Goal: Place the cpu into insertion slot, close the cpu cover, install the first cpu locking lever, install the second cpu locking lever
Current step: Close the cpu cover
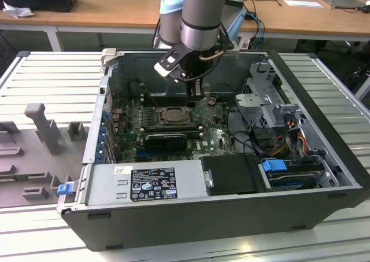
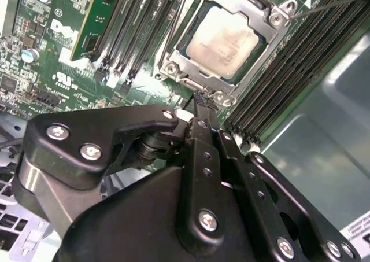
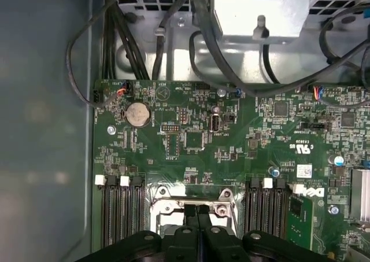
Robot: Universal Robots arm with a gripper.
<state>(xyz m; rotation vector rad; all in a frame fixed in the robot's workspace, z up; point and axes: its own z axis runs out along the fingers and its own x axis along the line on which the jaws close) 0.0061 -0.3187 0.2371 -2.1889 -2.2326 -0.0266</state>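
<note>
The claw [image 2: 199, 100], pinched shut and empty, is hanging at the edge of the socket [image 1: 171, 115], where the chip [image 2: 222, 39] is lying under its cover [image 2: 172, 58]. Latching seems to be the step in hand, likely needing a precise hook.

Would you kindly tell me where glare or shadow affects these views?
Second wrist view: soft glare whitens the cpu; first wrist view: the metal bracket shines brightly, the green board is evenly lit; exterior view: the insertion slot lies in shade.

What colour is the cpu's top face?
The cpu is pale silvery beige, clearest in the second wrist view.
</note>
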